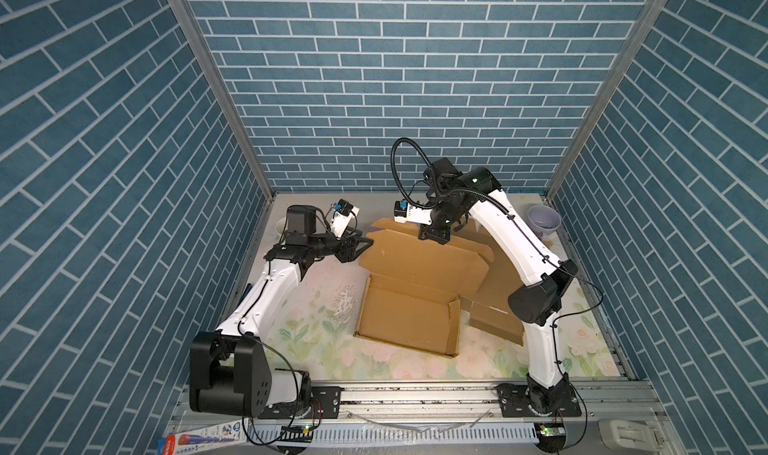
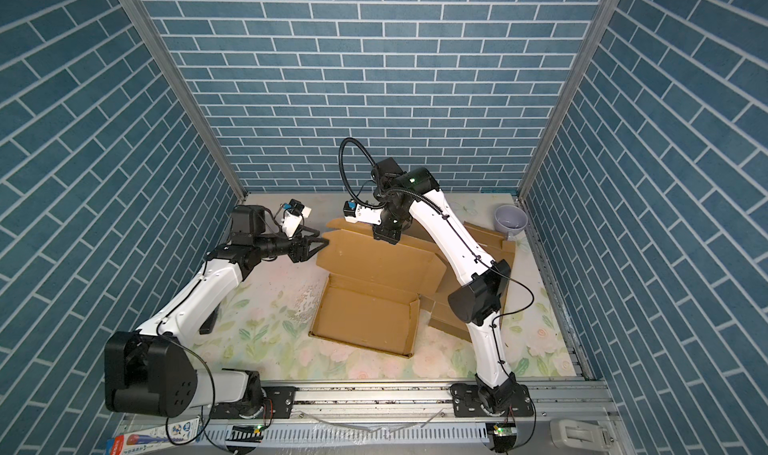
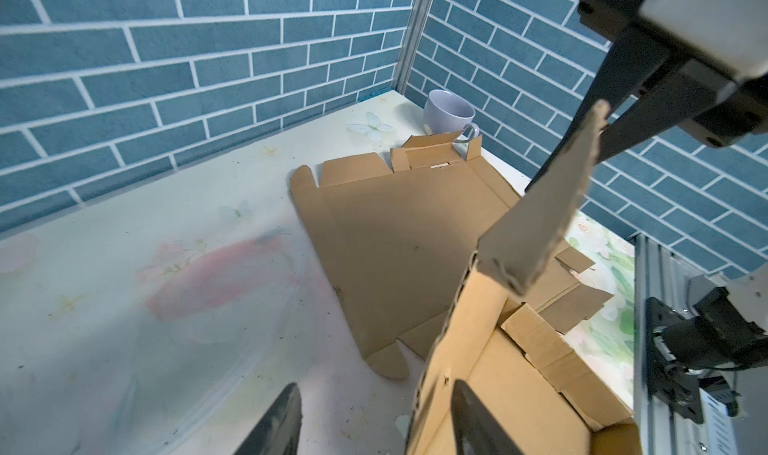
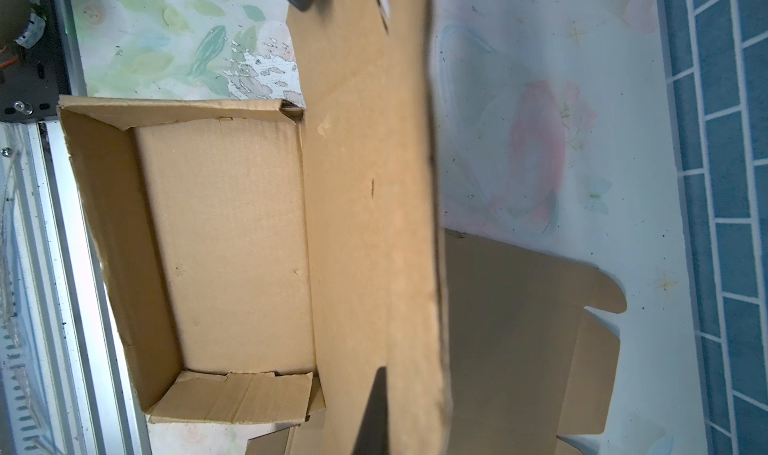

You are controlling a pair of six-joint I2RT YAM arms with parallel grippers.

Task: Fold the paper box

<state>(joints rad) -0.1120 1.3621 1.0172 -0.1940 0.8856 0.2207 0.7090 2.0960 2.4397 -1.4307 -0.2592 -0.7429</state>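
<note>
Left gripper (image 3: 376,386): my jaws apart astride the lid (image 1: 419,261) edge, probably to crease its flap | right gripper (image 1: 434,240): I pinch the lid, propping it over the tray (image 1: 409,320).

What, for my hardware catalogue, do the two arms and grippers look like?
The left arm and right arm have white links with black joint housings and thin black cables along them. A black ribbed hose loops above the right one. The left gripper and right gripper are black with tapered fingers.
</note>
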